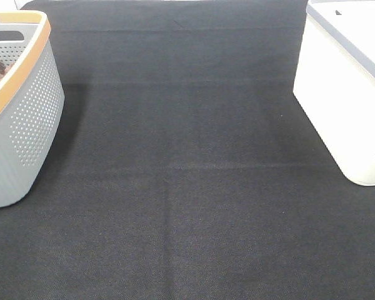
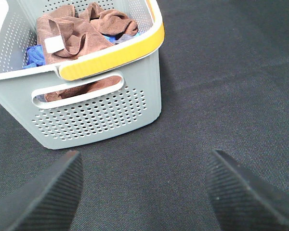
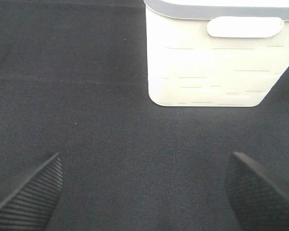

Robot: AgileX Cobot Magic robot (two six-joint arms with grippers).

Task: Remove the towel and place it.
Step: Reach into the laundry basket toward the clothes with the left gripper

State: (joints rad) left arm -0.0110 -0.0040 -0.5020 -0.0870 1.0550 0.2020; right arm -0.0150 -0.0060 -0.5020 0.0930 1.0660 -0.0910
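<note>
a: black woven cloth covers the whole tabletop [image 1: 194, 175]. what does stand on it?
b: a white bin [image 1: 344, 94] with a grey rim, at the far right corner. then a grey basket [image 1: 25, 125] with many small holes and a yellow rim, at the left edge near the far left corner.
a: and the towel?
b: the reddish-brown towel [image 2: 72, 33] lies crumpled inside the basket, and a blue cloth [image 2: 33, 55] shows beside it.
a: the grippers?
b: the left gripper [image 2: 144, 190] hangs over the tabletop near the basket, jaws wide apart, nothing between them. the right gripper [image 3: 144, 190] hangs over the tabletop facing the bin, also wide apart and holding nothing.
a: something smaller?
b: the towel's white tag [image 2: 53, 44], facing up.
</note>
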